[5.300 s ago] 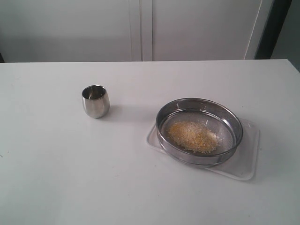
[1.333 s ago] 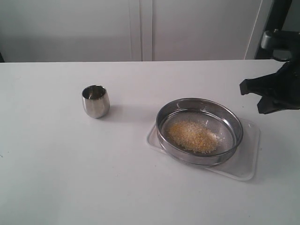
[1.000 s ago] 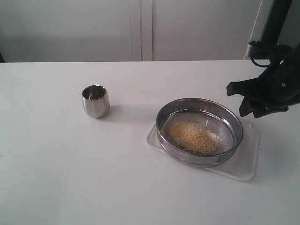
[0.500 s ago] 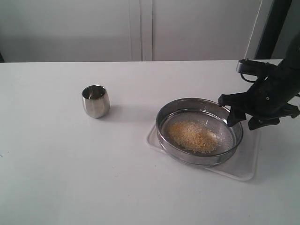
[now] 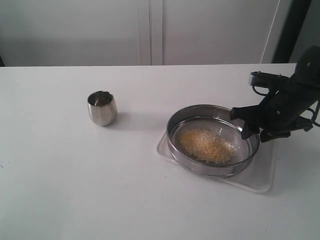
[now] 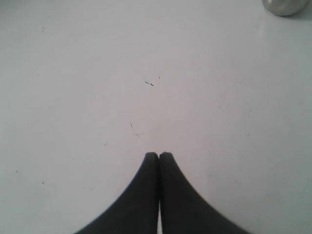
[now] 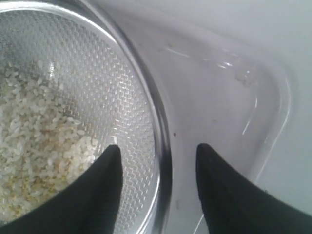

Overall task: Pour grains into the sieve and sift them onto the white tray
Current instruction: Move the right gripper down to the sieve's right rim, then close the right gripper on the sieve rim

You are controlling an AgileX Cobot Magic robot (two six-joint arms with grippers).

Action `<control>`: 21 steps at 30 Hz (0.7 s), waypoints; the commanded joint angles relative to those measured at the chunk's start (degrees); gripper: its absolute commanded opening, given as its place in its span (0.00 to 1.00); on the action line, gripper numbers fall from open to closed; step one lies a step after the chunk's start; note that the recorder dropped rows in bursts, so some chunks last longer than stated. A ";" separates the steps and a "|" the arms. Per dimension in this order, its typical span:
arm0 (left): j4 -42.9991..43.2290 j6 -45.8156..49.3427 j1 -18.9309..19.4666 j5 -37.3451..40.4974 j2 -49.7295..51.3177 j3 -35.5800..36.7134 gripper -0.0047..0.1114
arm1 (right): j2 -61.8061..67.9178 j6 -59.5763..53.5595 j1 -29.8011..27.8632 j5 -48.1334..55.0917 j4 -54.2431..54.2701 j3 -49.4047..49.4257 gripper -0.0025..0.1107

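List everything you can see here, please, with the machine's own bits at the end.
table: one, white, under everything
steel cup: one, silver, upright on the table, left in the exterior view, apart from the rest
white tray: one, white, on the table at right
sieve: one, silver, resting on the tray
grains: one heap, yellow and whitish, inside the sieve
cabinet panels: pale grey, behind the table
left gripper: one, black, shut, above bare table
right gripper: one, black, open, jaws either side of the sieve's rim
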 commanded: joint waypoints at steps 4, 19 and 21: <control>-0.70 0.00 0.23 0.15 -0.26 0.60 0.04 | 2.42 -0.54 -0.11 -1.54 0.07 -0.42 0.41; -0.70 0.00 0.23 0.15 -0.26 0.60 0.04 | 4.28 -0.05 -0.11 -3.72 0.10 -0.42 0.33; -0.70 0.00 0.23 0.15 -0.26 0.60 0.04 | 4.89 0.04 -0.11 -3.72 0.10 -0.42 0.33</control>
